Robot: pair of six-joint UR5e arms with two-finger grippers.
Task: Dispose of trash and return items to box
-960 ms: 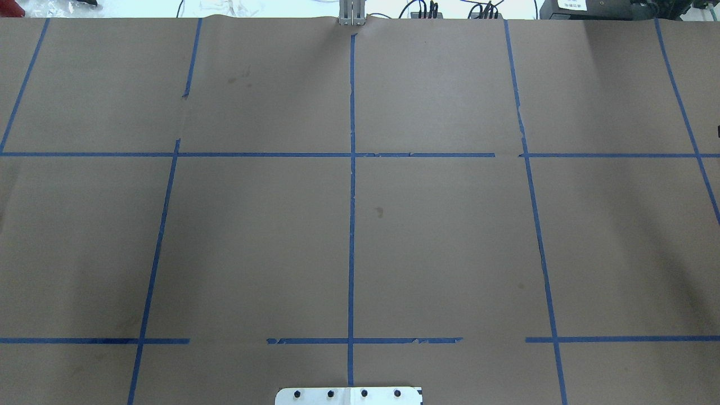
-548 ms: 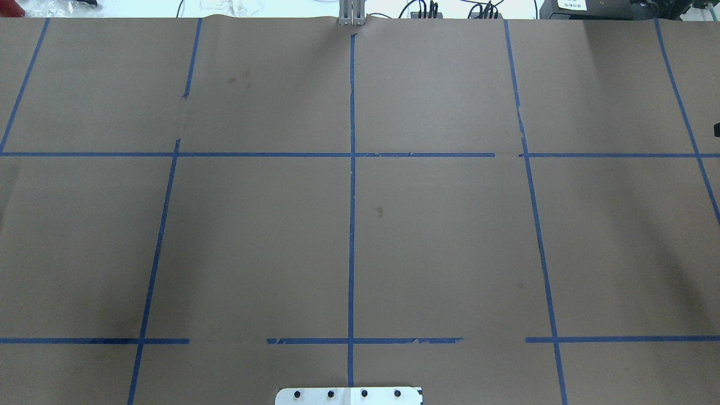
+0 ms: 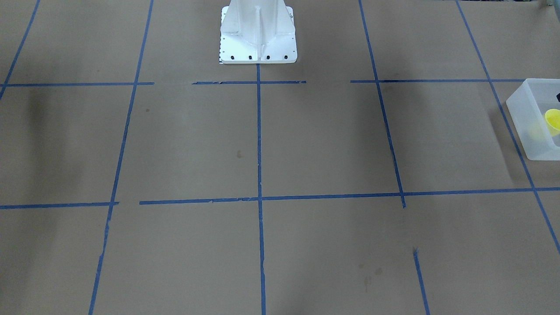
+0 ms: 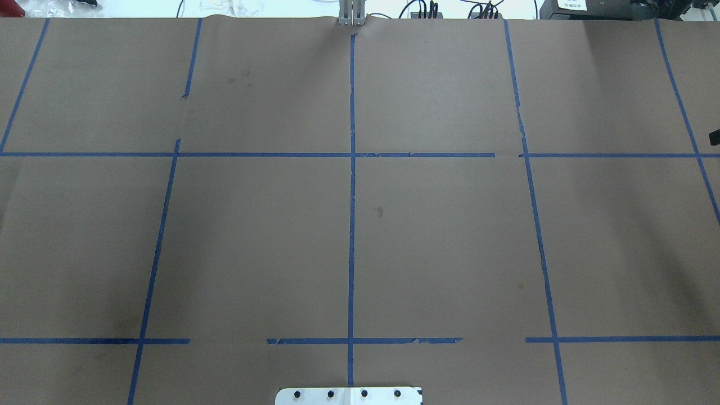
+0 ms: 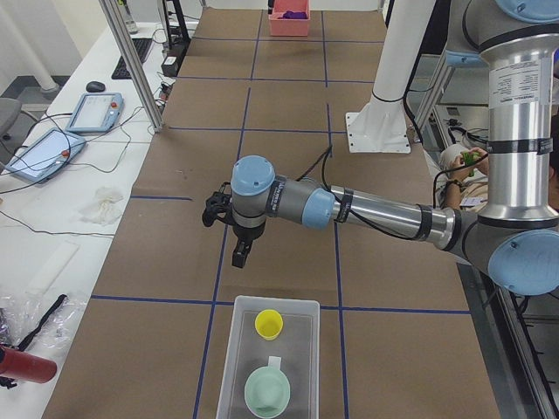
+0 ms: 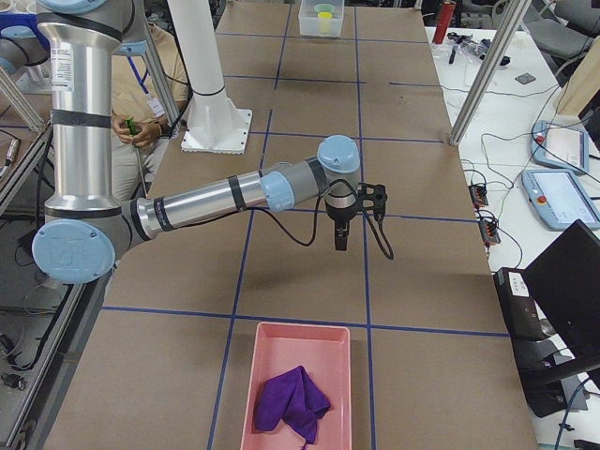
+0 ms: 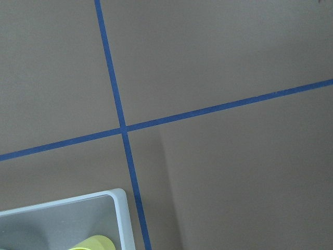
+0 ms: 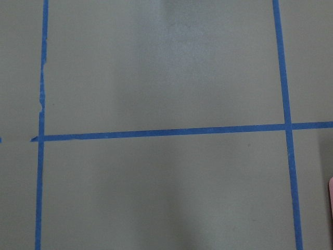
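The frosted white box [image 5: 307,349] stands at the table's end on my left side. It also shows in the front-facing view [image 3: 525,118]. The yellow cup [image 5: 268,325] stands upright inside it, also seen in the front-facing view [image 3: 553,119] and the left wrist view [image 7: 91,242]. My left gripper [image 5: 239,260] hangs fingers down above the table, just short of the box's near wall. My right gripper [image 6: 339,246] hangs fingers down over bare table, short of the pink tray. I cannot tell whether either gripper is open or shut. No trash shows.
A pale green cup [image 5: 267,391] sits in the box beside the yellow one. A pink tray [image 6: 251,394] holding a purple cloth [image 6: 292,398] stands at the table's other end. The white pedestal [image 3: 257,30] stands mid-table at the robot's edge. A seated person [image 6: 141,103] is behind it.
A small dark piece at the right edge of the overhead view has crept slightly further into view. Nothing else on the table has moved.
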